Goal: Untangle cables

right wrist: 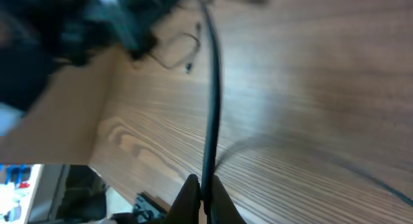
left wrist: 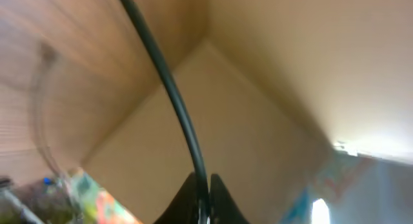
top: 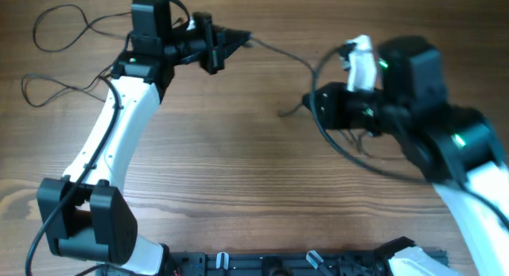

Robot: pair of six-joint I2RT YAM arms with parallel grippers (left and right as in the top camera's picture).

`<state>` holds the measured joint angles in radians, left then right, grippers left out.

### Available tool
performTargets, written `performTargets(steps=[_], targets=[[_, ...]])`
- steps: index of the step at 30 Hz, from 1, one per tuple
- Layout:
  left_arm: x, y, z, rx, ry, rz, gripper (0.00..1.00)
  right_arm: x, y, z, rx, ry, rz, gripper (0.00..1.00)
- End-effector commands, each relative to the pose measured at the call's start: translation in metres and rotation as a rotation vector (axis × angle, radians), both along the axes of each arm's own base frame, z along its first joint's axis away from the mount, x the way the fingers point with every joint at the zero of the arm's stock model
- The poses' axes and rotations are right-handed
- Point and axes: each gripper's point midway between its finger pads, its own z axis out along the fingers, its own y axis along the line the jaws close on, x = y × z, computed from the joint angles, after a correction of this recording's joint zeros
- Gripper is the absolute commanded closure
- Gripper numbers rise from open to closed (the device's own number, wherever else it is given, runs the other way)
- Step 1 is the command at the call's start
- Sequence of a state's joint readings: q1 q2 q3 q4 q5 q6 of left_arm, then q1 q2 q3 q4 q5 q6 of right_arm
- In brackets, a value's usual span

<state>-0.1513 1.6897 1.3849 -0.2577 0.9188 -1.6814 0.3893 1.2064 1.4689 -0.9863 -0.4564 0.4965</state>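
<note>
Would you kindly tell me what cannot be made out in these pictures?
- Left wrist: blurred; the cable in the left gripper leaves the top edge.
- Right wrist: the dark shape top left is smeared by blur.
- Overhead: the right arm covers the cable's far end; plugs are too small.

A wooden desk (top: 254, 172) with pronounced brown grain is recorded across the overhead view. In the left wrist view, plain beige surfaces (left wrist: 290, 75) are seen meeting at a straight seam; whether wall or ceiling cannot be told. A bright patch of light (left wrist: 381, 146) is noted at lower right, and blurred coloured clutter (left wrist: 90, 195) at lower left.
</note>
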Motion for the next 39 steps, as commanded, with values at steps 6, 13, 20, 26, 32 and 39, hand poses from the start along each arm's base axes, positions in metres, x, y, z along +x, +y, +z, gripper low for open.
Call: performTargets(steps=[6,13,20,26,32,39], targets=[[-0.003,0.039,-0.052,0.346,-0.054,0.051,0.88,-0.031,-0.009,0.040,0.064,-0.116,0.014,0.96],[-0.032,0.028,-0.071,0.445,-0.094,-0.119,0.80,-0.023,-0.007,0.045,0.097,-0.113,-0.020,0.96],[-0.059,-0.021,-0.027,0.298,-0.548,-0.456,0.80,0.004,-0.023,0.033,0.159,0.049,-0.308,0.96],[-0.088,-0.038,0.027,0.318,-1.002,-0.590,0.50,0.020,-0.020,0.024,0.222,0.151,-0.396,0.96],[-0.102,-0.038,0.060,0.519,-1.189,-0.547,0.31,0.037,-0.026,0.009,0.265,0.261,-0.492,0.96],[-0.122,-0.053,0.079,0.743,-1.467,-0.600,0.36,0.037,-0.003,0.005,0.310,0.332,-0.378,0.96]])
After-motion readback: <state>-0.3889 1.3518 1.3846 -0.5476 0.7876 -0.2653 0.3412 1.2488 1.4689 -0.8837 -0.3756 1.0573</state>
